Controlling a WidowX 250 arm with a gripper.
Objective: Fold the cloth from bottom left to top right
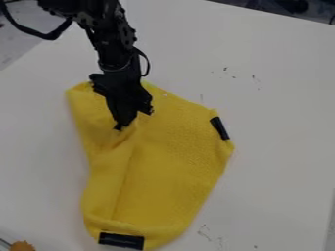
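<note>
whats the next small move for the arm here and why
Probably a slight lift straight up, to show whether any fabric comes along. The end effector is down at the upper left of the yellow cloth, creases beside its tip, its hold unclear. The cloth's lower end, with a black strip, isn't folded to the top right.

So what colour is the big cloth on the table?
The cloth is yellow, as the camera view shows.

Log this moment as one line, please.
yellow cloth: creased, ridge down left part; black gripper: at cloth's upper left; black strips: right edge, bottom edge
</note>
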